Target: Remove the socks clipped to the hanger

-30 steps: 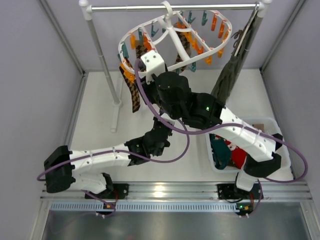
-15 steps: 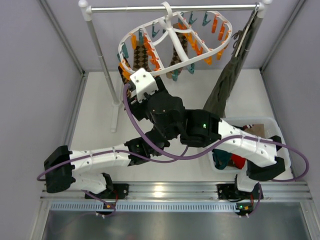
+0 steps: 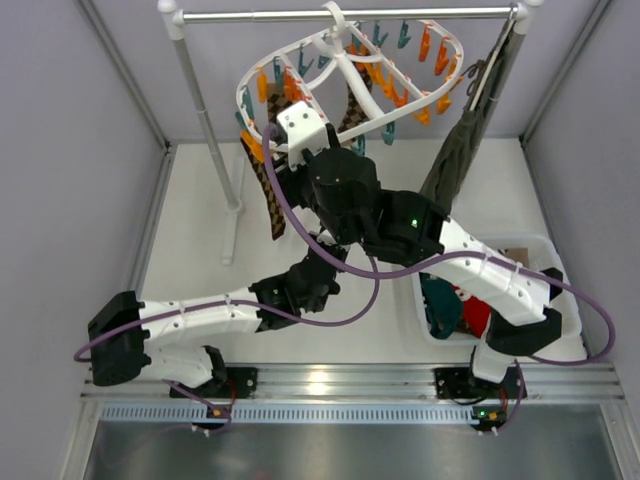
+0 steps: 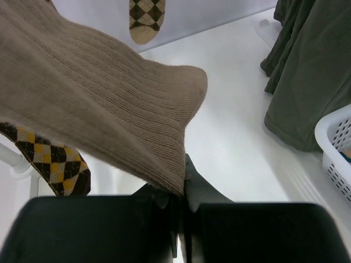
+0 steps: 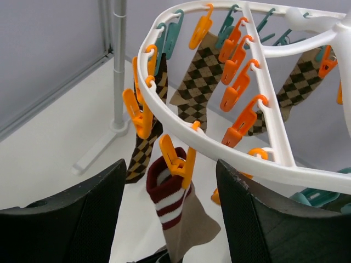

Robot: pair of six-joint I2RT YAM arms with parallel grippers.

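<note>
The white oval hanger point(image 3: 345, 70) hangs from the rail by its hook, with several orange and teal clips. Argyle socks point(image 5: 200, 76) dangle from it; one more argyle sock point(image 3: 268, 195) shows at its left side. A plain brown sock with a maroon and white striped cuff point(image 5: 174, 200) is held by an orange clip point(image 5: 178, 159) on the near rim. My right gripper point(image 5: 171, 170) is open, one finger on each side of that clip and cuff, touching neither. My left gripper point(image 4: 184, 186) is shut on the lower end of the brown sock point(image 4: 109, 104).
A metal rail point(image 3: 350, 14) on white posts point(image 3: 205, 130) carries the hanger and a long olive-green garment point(image 3: 460, 150). A white basket point(image 3: 560, 300) with red and teal clothes stands at the right. Grey walls enclose the table on three sides.
My right arm dipped down and left away from the rim, then rose back to the clip. The hanger swung with it. The left arm has held still.
</note>
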